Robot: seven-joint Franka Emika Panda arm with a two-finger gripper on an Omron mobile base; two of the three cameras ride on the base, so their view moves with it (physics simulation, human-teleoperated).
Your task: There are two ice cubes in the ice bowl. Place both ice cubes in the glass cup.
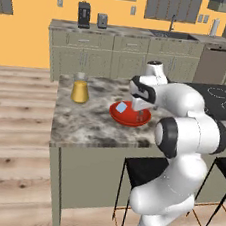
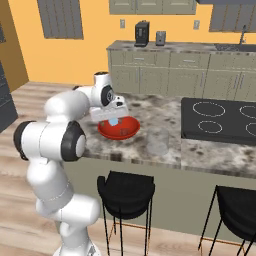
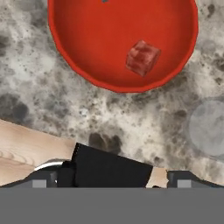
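The red ice bowl point(image 1: 127, 118) point(image 2: 125, 131) point(image 3: 96, 48) sits on the marble island counter. One ice cube point(image 1: 121, 107) rests on its left side; in the hand view an ice cube point(image 3: 143, 57) lies right of the bowl's middle, tinted red by the bowl. A pale-blue ice cube point(image 2: 114, 122) shows just under the hand. My gripper point(image 1: 141, 113) point(image 2: 111, 120) point(image 3: 111, 183) hangs low over the bowl's near rim, open, with nothing between its fingers. The clear glass cup point(image 2: 159, 142) point(image 3: 210, 127) stands on the counter to the right of the bowl.
A yellow cone-shaped vessel point(image 1: 80, 91) stands at the counter's left end. A black cooktop point(image 2: 220, 120) lies to the right. Black stools point(image 2: 125, 192) stand below the counter's front edge point(image 2: 150, 160). Cabinets and a sink line the back wall.
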